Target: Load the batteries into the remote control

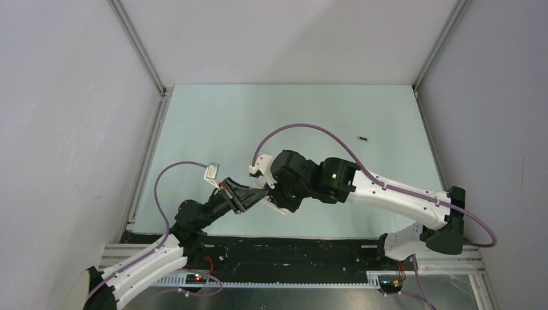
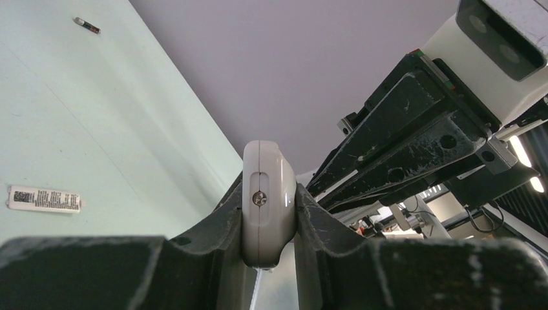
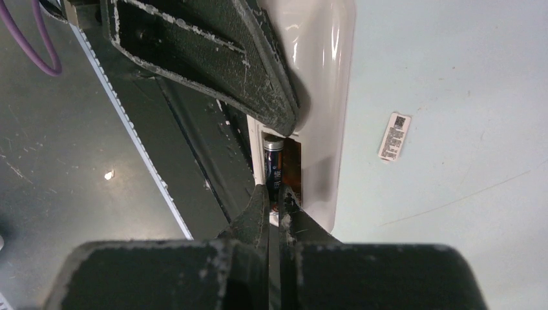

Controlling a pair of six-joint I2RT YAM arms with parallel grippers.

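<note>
One battery [image 3: 273, 165] meets my pressed-together right end effector [image 3: 274, 197] while my left end effector [image 2: 266, 223] pinches the remote control [image 2: 268, 174] steady.

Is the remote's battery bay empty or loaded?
Partly loaded: one battery sits in the remote control's open recess; the second battery lies loose on the table.
</note>
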